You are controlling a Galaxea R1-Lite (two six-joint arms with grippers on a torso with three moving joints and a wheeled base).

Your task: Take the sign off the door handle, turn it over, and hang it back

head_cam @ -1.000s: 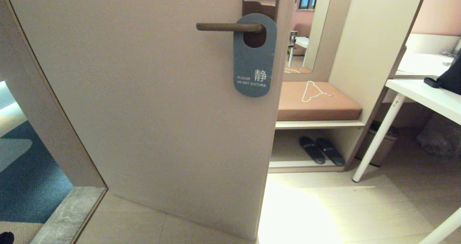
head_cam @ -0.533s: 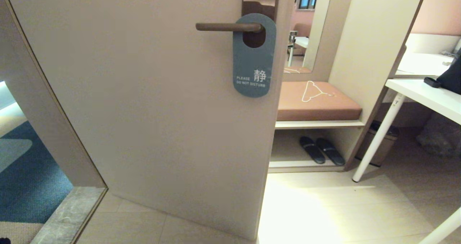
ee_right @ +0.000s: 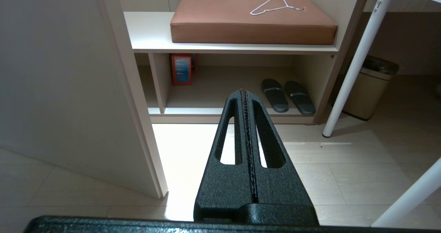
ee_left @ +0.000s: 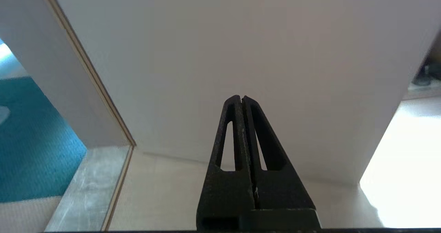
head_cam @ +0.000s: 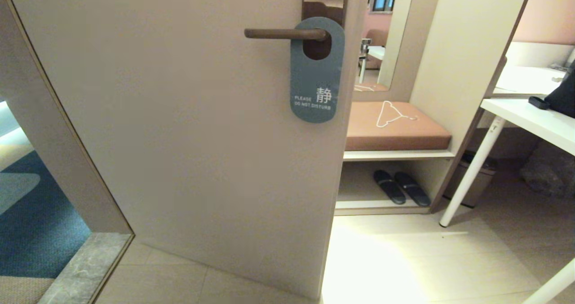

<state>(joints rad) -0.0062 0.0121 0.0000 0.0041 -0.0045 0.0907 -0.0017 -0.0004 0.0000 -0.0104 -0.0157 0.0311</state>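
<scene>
Little has changed since a second ago: the sign (head_cam: 317,70) hangs blue side out on the door handle (head_cam: 285,33), while the left gripper (ee_left: 242,100) and right gripper (ee_right: 245,92), jaws closed and empty, sit well below the handle, so the task looks unstarted.

The slate-blue oblong door-hanger sign (head_cam: 317,77) now hangs nearly straight on the slim bronze-brown lever door handle (head_cam: 285,33), its lower end slightly lower and further left. The dark shape in the head view's bottom-left corner (barely visible before) has gone.
</scene>
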